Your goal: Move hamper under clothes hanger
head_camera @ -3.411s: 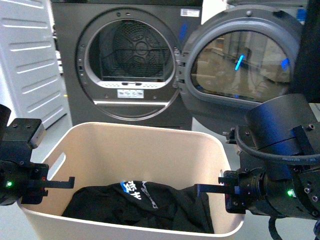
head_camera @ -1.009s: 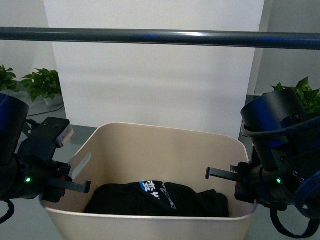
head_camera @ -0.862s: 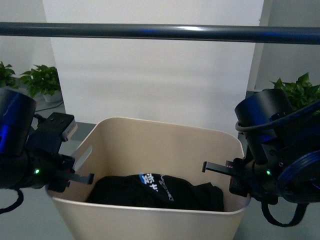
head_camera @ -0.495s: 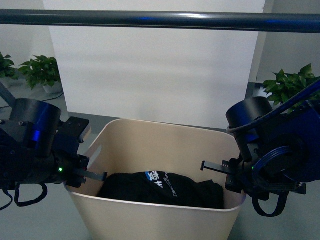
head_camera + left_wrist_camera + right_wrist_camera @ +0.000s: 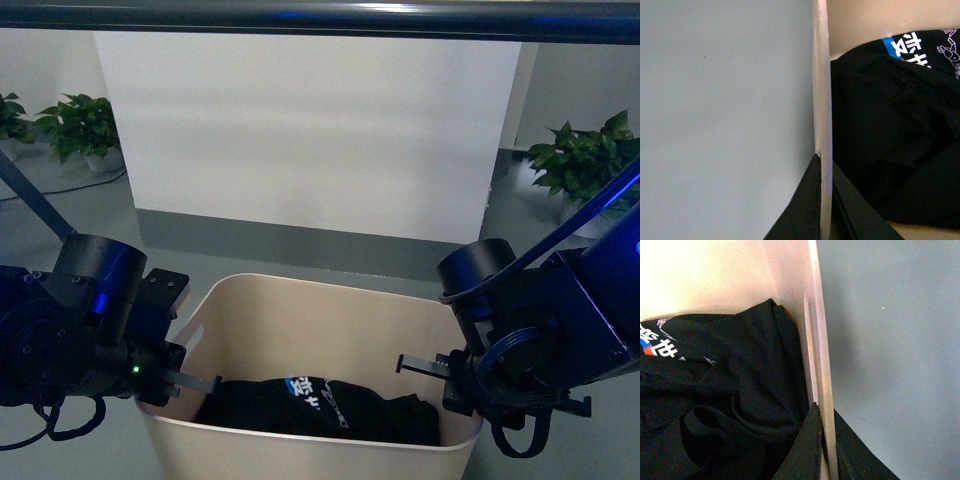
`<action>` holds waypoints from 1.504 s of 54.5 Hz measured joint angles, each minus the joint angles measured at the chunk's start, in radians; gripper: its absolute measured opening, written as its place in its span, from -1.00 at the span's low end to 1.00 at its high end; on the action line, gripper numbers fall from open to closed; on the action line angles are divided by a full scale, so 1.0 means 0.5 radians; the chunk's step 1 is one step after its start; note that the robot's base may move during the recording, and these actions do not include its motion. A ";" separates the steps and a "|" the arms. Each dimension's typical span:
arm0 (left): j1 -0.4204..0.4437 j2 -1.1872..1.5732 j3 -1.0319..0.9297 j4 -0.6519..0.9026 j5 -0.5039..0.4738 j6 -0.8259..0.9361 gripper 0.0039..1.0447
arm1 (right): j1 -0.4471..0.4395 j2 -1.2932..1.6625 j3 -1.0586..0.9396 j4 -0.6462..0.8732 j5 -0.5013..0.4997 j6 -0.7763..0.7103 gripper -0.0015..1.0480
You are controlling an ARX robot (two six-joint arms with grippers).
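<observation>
I had the hamper (image 5: pixel 300 310) about under the clothes hanger (image 5: pixel 300 18), left fingers (image 5: pixel 805 215) and right fingers (image 5: pixel 852 457) pinching its walls; only setting it down and release looked left

The only writing sits on the black garment (image 5: pixel 380 412) in the hamper (image 5: pixel 320 320): white Chinese characters on a blue patch (image 5: pixel 901 45), too cropped to read reliably.

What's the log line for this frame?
left gripper clamps hamper wall | right gripper clamps opposite wall | black garment inside | clothes hanger overhead
</observation>
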 joint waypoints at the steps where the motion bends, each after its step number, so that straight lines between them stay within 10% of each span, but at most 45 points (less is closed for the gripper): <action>1: 0.002 0.000 0.000 -0.008 -0.001 -0.001 -0.93 | -0.002 0.002 0.001 0.005 0.000 0.002 -0.94; 45: 0.044 0.001 -0.114 -0.105 0.032 -0.058 -0.92 | 0.008 0.027 0.000 0.040 0.034 -0.006 -0.95; 52: 0.059 0.000 -0.121 -0.126 0.079 -0.030 -0.58 | 0.011 0.034 -0.008 0.066 0.034 0.002 -0.85; 82: 0.079 -0.288 -0.192 -0.079 0.167 0.001 0.92 | 0.009 -0.208 -0.188 0.143 0.150 0.034 0.67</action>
